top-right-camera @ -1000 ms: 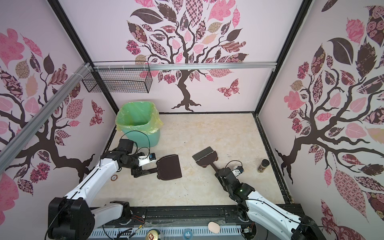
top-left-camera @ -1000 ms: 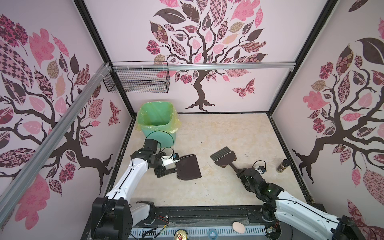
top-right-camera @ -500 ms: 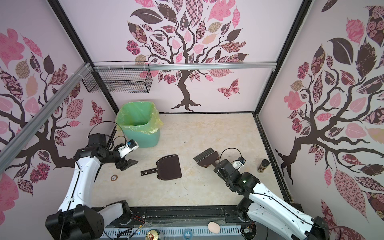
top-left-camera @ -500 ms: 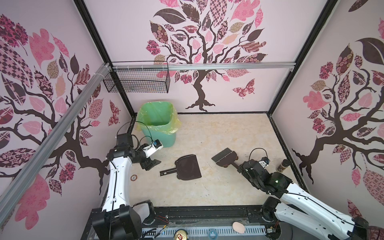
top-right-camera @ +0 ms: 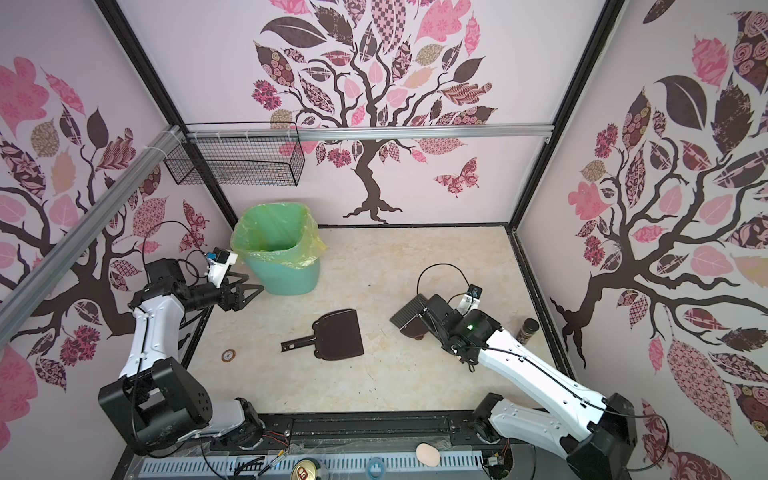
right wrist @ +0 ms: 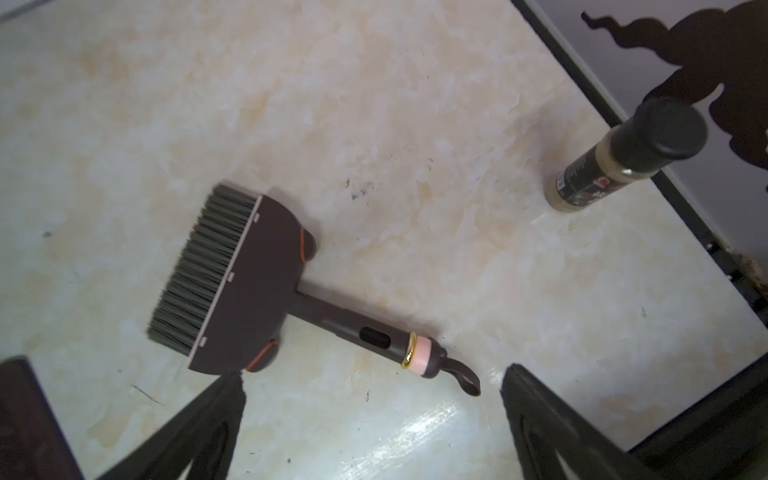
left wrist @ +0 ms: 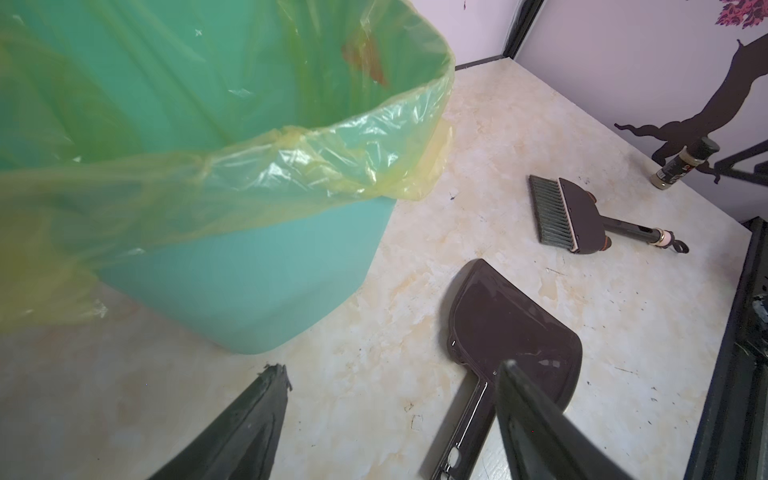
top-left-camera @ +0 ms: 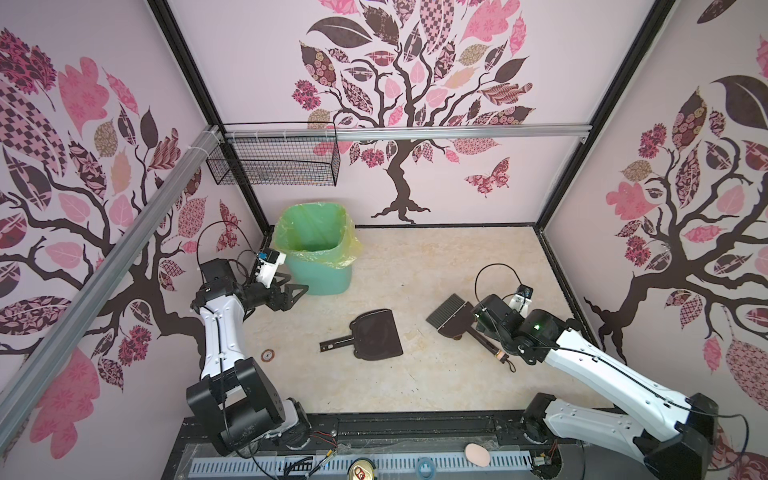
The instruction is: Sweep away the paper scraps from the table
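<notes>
Tabletop (top-left-camera: 449, 266): no orange or mint-green paper scraps visible anywhere on it in both top views or either wrist view; only a small round orange-brown-rimmed disc near the left arm, and faint dark specks and scuffs on the beige surface. Bin (top-left-camera: 328, 280) with yellow liner stands in the far left corner; in the left wrist view a reddish-orange patch (left wrist: 365, 60) shows through the liner inside it, possibly scraps, cannot confirm. Dustpan (top-left-camera: 376, 336) lies flat near the middle of the tabletop, pan empty, handle toward the left edge. Brush (top-left-camera: 453, 318) lies flat between the middle and the right edge, bristles toward the far edge. Left tool (top-left-camera: 296, 286): jaws spread, holding nothing, raised beside the bin. Right tool (right wrist: 374, 374): jaws spread wide, holding nothing, above the brush handle, not touching it. Judgement: sweeping and emptying look finished, both implements set down; what is left, at most, is drawing the arms back.
</notes>
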Available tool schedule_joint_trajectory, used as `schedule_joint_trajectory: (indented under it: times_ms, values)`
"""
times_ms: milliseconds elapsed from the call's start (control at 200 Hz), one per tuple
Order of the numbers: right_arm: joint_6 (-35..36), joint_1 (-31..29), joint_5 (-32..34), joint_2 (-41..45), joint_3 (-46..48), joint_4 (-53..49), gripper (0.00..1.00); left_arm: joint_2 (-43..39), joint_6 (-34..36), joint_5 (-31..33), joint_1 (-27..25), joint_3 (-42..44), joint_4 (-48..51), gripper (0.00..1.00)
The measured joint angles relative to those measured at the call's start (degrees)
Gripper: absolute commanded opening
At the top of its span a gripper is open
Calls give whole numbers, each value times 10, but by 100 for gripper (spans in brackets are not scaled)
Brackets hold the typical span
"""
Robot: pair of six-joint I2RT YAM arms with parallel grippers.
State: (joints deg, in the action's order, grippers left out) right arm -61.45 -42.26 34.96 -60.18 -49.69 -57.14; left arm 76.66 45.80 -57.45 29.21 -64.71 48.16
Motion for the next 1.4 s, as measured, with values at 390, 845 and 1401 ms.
schedule_joint_trajectory:
  times_ms: [390,845,1401]
  values:
    - [327,101,27,142,205,441,100,-43,-414,205,-65,347,-576,80]
    - [603,288,-44,-230,418,1205,99,90,-495,469,-231,429,-929,72]
    - [612,346,-136,-310,371,1325,100,117,-443,562,-286,451,-986,97]
